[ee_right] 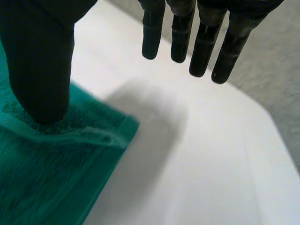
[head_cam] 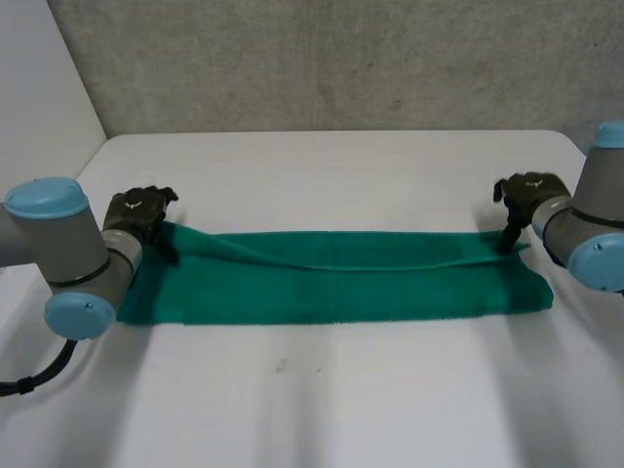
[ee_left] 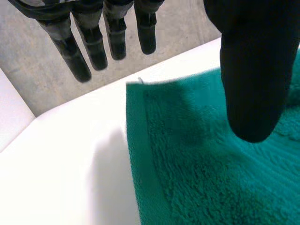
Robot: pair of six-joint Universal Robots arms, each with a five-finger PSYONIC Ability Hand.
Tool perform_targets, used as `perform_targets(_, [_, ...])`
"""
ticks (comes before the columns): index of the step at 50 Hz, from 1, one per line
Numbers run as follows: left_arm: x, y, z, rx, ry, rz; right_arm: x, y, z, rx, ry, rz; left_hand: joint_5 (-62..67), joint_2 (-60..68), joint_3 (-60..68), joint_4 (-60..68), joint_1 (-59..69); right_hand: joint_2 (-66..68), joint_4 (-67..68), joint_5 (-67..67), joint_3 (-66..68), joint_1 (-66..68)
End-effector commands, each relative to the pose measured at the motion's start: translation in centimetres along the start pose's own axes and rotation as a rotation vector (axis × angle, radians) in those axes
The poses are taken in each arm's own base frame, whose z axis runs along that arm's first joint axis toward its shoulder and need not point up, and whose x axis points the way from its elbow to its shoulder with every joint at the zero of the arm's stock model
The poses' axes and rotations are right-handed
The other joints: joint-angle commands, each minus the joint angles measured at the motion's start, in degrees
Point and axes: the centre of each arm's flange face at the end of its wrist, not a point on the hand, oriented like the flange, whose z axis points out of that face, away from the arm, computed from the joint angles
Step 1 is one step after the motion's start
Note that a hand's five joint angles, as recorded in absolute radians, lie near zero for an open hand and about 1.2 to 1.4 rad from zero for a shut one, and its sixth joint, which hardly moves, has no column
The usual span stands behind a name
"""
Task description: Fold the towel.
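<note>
A green towel lies folded into a long strip across the white table, its upper layer's edge running along the far side. My left hand is at the towel's far left corner. In the left wrist view its fingers are straight over the bare table and its thumb hovers over the towel. My right hand is at the far right corner. There its thumb presses on the towel near the corner, and its straight fingers stay off the cloth.
A grey wall rises behind the table's far edge. A white panel stands at the left. Bare table surface lies in front of the towel and beyond both its ends.
</note>
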Motion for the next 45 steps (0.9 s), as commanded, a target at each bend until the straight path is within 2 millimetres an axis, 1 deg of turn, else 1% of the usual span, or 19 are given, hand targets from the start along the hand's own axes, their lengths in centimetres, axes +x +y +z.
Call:
perform_targets(1, [0.1,-1.3,-0.8,0.026,0.008,0.006,1.4,-3.5,-2.8,0.100,0.028,0.010,-3.9,-4.2,-4.8,-4.2,-2.4,-2.6,-2.2,-2.1,-2.4,0.3])
perform_targets(3, [0.1,-1.4,-1.0,0.028,0.010,0.008,0.7,-3.7,-3.5,0.107,-0.008,-0.020,-3.9,-4.2,-4.8,-4.2,-2.4,-2.6,-2.2,-2.1,-2.4,0.3])
perform_targets(5, [0.3,-1.3,-1.0,0.027,0.014,0.011,0.3,-3.5,-3.8,0.105,-0.036,-0.056,-3.7,-4.0,-4.6,-4.0,-2.3,-2.8,-2.4,-2.3,-2.5,0.1])
perform_targets(6, [0.3,-1.3,-1.0,0.026,0.015,0.014,0.1,-3.3,-3.9,0.101,-0.050,-0.077,-3.6,-3.9,-4.5,-3.8,-2.1,-3.5,-3.0,-3.0,-3.2,-0.6])
perform_targets(7, [0.4,-1.1,-0.9,0.023,0.016,0.020,-0.4,-2.7,-3.9,0.084,-0.072,-0.125,-3.6,-3.9,-4.5,-3.8,-2.1,-5.1,-4.7,-4.6,-4.9,-2.3])
perform_targets(13, [0.7,-0.4,-0.4,0.029,0.021,0.049,-1.5,-1.5,-3.7,0.062,-0.106,-0.239,-3.1,-3.4,-4.0,-3.3,-1.6,-7.2,-6.7,-6.7,-6.9,-4.3])
perform_targets(14, [0.8,-0.3,-0.3,0.031,0.024,0.056,-2.0,-0.8,-3.4,0.052,-0.118,-0.252,-3.1,-3.4,-4.0,-3.3,-1.6,-7.0,-6.6,-6.5,-6.7,-4.1])
perform_targets(17, [1.1,-0.1,0.4,0.066,0.023,0.090,-2.5,0.0,-2.6,0.039,-0.126,-0.264,-2.6,-2.9,-3.5,-2.8,-1.1,-7.0,-6.6,-6.5,-6.7,-4.1])
perform_targets(18, [1.1,-0.1,0.4,0.066,0.023,0.090,-2.7,0.4,-2.0,0.038,-0.127,-0.264,-2.6,-2.9,-3.5,-2.8,-1.1,-6.8,-6.4,-6.3,-6.6,-4.0])
perform_targets(22, [1.2,0.0,1.3,0.104,0.015,0.134,-2.9,0.7,-0.6,0.045,-0.114,-0.265,-1.2,-1.5,-2.1,-1.5,0.2,-6.2,-5.7,-5.7,-5.9,-3.3])
perform_targets(24, [1.2,-0.1,1.6,0.113,0.013,0.140,-2.8,0.7,-0.3,0.049,-0.109,-0.262,-0.5,-0.9,-1.5,-0.8,0.9,-5.8,-5.4,-5.3,-5.6,-2.9])
perform_targets(25, [1.2,-0.1,2.0,0.125,0.010,0.151,-2.7,0.4,0.5,0.074,-0.089,-0.262,0.8,0.5,-0.1,0.5,2.3,-5.3,-4.9,-4.8,-5.1,-2.4])
perform_targets(26, [1.2,-0.3,2.7,0.144,0.005,0.162,-2.6,0.3,0.8,0.081,-0.079,-0.261,1.0,0.7,0.1,0.7,2.4,-5.2,-4.7,-4.6,-4.9,-2.3])
perform_targets(28, [1.1,-0.3,3.2,0.155,0.000,0.167,-2.3,0.1,1.4,0.099,-0.050,-0.254,1.0,0.7,0.1,0.7,2.4,-4.8,-4.4,-4.3,-4.6,-1.9])
perform_targets(30, [1.0,-0.7,4.0,0.177,-0.012,0.165,-1.6,-0.3,2.2,0.126,0.026,-0.235,1.1,0.8,0.2,0.9,2.6,-4.2,-3.7,-3.6,-3.9,-1.3])
perform_targets(35, [0.7,-1.8,4.8,0.228,-0.036,0.153,-0.9,-1.4,2.8,0.196,0.131,-0.175,2.3,2.0,1.4,2.1,3.8,-4.1,-3.7,-3.6,-3.9,-1.3])
perform_targets(41, [0.6,-2.1,4.6,0.238,-0.042,0.140,-1.4,-1.9,2.2,0.216,0.097,-0.131,2.2,1.8,1.2,1.9,3.6,-4.1,-3.7,-3.6,-3.9,-1.3])
perform_targets(44, [0.8,-2.1,3.7,0.219,-0.034,0.139,-1.6,-1.8,1.8,0.206,0.084,-0.129,1.8,1.5,0.9,1.5,3.3,-4.1,-3.7,-3.6,-3.9,-1.3])
perform_targets(45, [0.9,-2.1,3.1,0.210,-0.028,0.138,-1.4,-1.7,1.0,0.179,0.074,-0.132,1.5,1.2,0.6,1.2,3.0,-4.1,-3.7,-3.6,-3.9,-1.3])
